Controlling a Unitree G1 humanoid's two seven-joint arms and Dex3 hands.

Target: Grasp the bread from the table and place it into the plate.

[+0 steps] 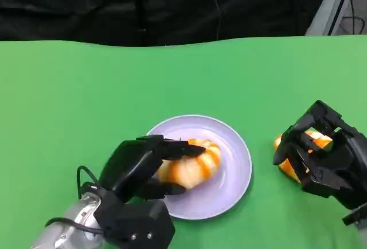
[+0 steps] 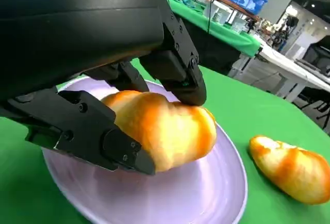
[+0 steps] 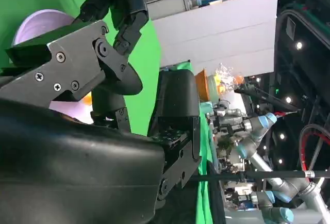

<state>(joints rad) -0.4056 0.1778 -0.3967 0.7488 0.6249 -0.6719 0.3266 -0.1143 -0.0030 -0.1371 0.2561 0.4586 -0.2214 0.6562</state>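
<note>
Green cloth covers the table [image 1: 69, 100], with a round lilac plate [image 1: 232, 183] near its front edge. On the plate lies a golden orange-striped bread roll [image 1: 192, 166], held by the left hand [image 1: 140, 168]. Beside the plate's right rim, the right hand [image 1: 321, 151] curls over a second glazed roll [image 1: 289, 166]; whether it grips is unclear.

two breads [image 1: 192, 166] [image 1: 295, 151], one plate [image 1: 235, 174]

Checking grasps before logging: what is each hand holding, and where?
Left hand grips the bread on the plate across its end. Right hand covers the second bread; hold unclear.
</note>
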